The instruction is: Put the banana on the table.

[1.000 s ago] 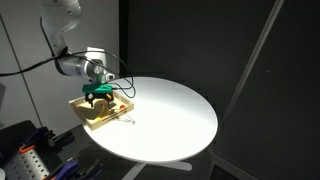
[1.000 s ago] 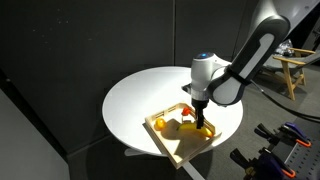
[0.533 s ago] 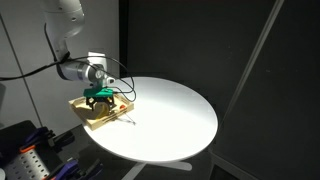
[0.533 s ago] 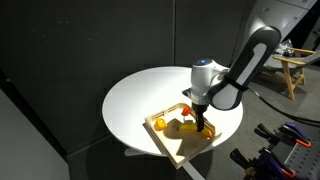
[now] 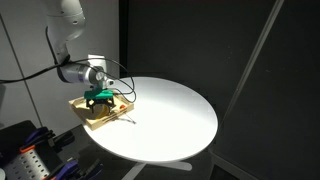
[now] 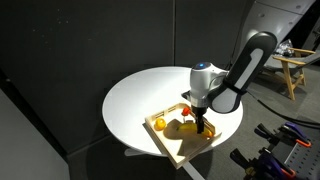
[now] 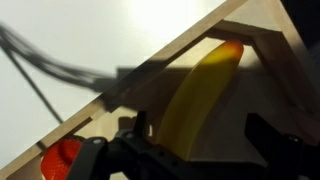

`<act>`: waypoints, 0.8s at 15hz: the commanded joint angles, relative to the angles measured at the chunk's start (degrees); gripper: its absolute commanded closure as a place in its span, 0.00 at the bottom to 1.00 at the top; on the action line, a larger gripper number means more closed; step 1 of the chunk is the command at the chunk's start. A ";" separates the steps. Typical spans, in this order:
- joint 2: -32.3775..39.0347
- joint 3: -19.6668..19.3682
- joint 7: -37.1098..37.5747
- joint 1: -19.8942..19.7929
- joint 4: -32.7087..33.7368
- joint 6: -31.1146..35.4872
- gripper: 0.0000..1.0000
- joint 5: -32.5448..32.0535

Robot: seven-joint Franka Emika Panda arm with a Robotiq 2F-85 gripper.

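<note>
Fingers (image 7: 268,138) of the dark Robotiq gripper (image 7: 200,140) stand spread, one on each side of the small curved pale-yellow banana (image 7: 195,105); neither is seen clamping it.

Left to right in the wrist view: a round orange-red fruit (image 7: 62,158), one finger, the banana, the other finger. The banana lies in the square shallow wooden tray (image 7: 250,40), its tip toward a tray corner.

Over the last second the arm (image 6: 250,60) has sunk in an exterior view, lowering the gripper into the tray. The descent appears finished, and closing is judged the next step.

The wrist view best shows the gap between fingers and fruit. Only the exterior views show the tray sitting at the edge of the large round white table (image 5: 170,115).
</note>
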 commanded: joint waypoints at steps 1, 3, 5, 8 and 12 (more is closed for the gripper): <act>1.30 -0.95 1.48 0.92 1.85 0.51 0.00 -1.69; 1.92 -0.90 1.60 1.05 2.72 0.34 0.00 -1.53; 2.52 -0.78 1.65 1.16 3.46 0.26 0.00 -1.43; 3.37 -0.76 1.71 1.42 4.37 0.11 0.00 -1.38; 4.15 -0.69 1.69 1.65 5.15 -0.06 0.30 -1.30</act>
